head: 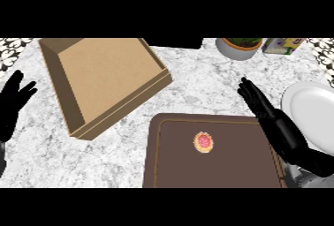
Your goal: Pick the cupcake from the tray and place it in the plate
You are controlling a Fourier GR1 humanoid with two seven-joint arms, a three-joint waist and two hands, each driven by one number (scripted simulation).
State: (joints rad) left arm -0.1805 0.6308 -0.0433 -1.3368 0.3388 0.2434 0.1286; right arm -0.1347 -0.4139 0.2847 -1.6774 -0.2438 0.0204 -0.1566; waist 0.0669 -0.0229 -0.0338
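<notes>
At the far left edge the left hand (16, 99) rests open, fingers up and straight, holding nothing; it looks parked out of the way, since the work lies on the other side. Next comes one shallow cardboard box (104, 84), lying at an angle on the marble table (195, 88) and empty as far as can be seen. Right of it, near the lower edge, sits one dark brown tray (215, 154), and on it a single cupcake (204, 142) with pink topping, roughly at the tray's middle, untouched. At the top stand one potted plant (239, 47) and one carton (284, 45) (both well clear of the task). The right hand (261, 103) is over the tray's right edge, fingers straight and close together, holding nothing; judging by its place, it is poised between cupcake and goal. Farthest right lies one white plate (313, 114), just beside the tray, nothing on it.
</notes>
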